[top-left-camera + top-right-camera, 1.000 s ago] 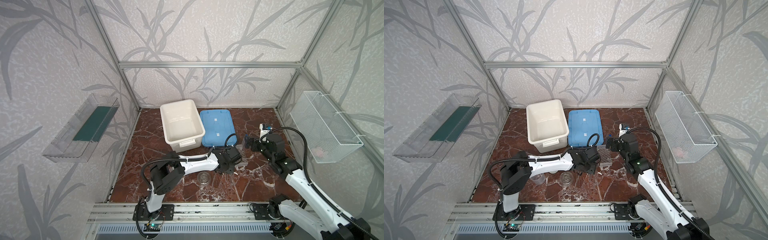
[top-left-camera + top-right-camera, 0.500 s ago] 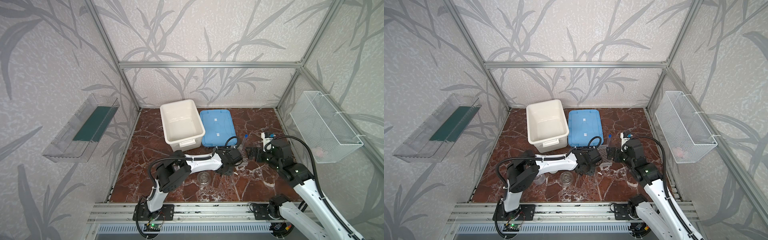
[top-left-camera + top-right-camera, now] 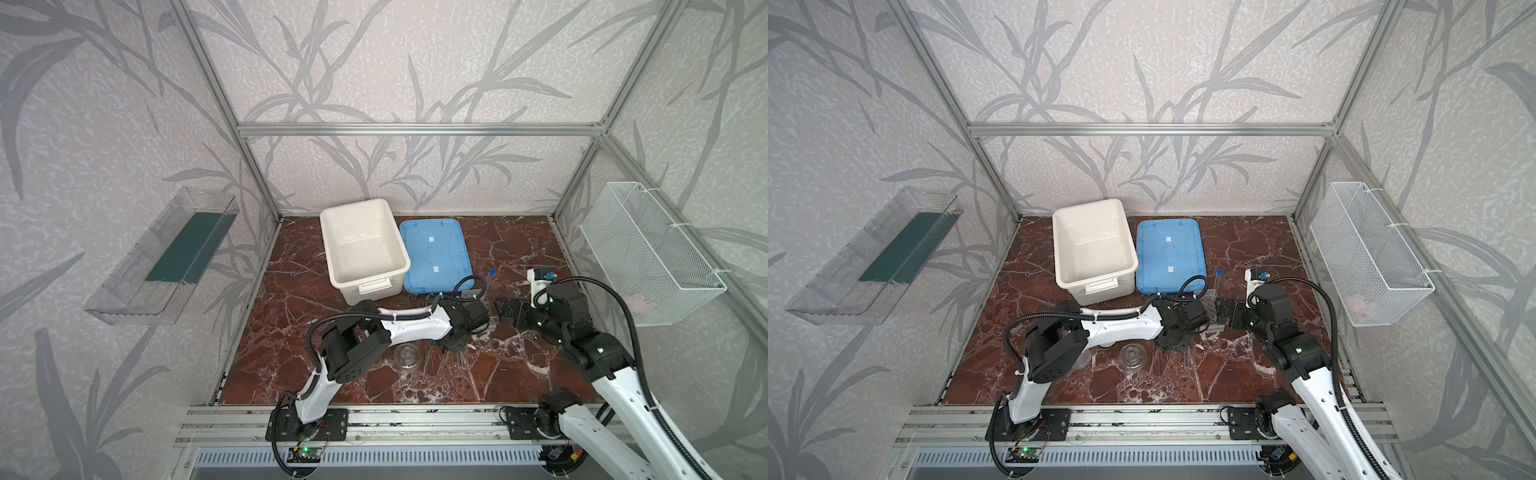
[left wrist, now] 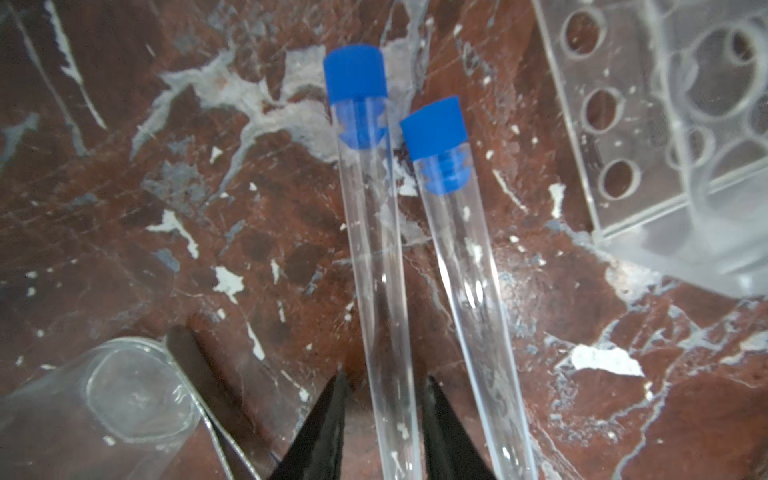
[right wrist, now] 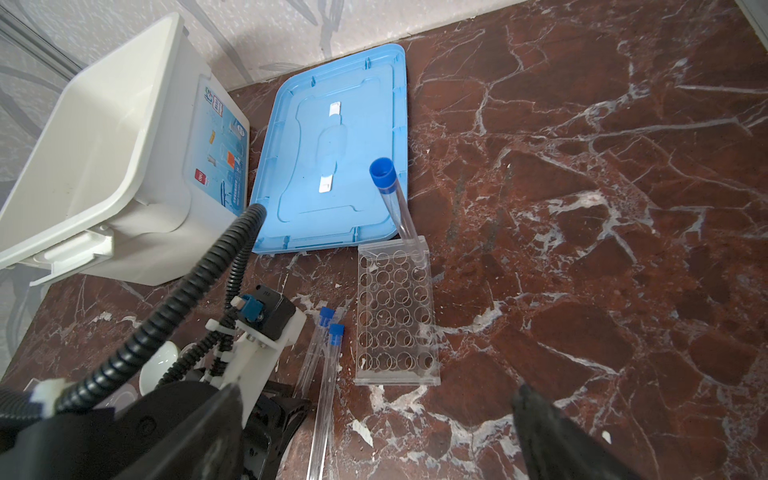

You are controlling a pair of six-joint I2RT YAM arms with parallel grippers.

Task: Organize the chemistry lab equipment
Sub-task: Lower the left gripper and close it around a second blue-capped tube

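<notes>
While nothing is off the ground yet, here's the layout from the front rail going back. Nearest is the round glass pot (image 3: pixel 407 356), sitting on the marble floor (image 3: pixel 519 374). Just behind it the left claw (image 4: pixel 385 376) reaches down over two blue-capped tubes (image 4: pixel 453 232) lying flat, side by side, nearly parallel. Their long axes run front to back, caps pointing away toward the blue lid (image 5: pixel 332 137).

The fingers (image 4: pixel 324 436) straddle the tube farther from the rack (image 5: pixel 395 316). The gap is narrow, but a sliver of floor shows on one side, so it's not pinched.

The rack's long edge runs just beside the other tube. A third tube (image 5: pixel 397 208) stands in the rack's far corner hole, cap up, leaning toward the lid.

The right claw (image 5: pixel 378 390) hangs spread wide, holding nothing. Right of the rack it's bare floor, loads of room. The white tub (image 3: pixel 361 245) sits near the back wall, beside the lid.
</notes>
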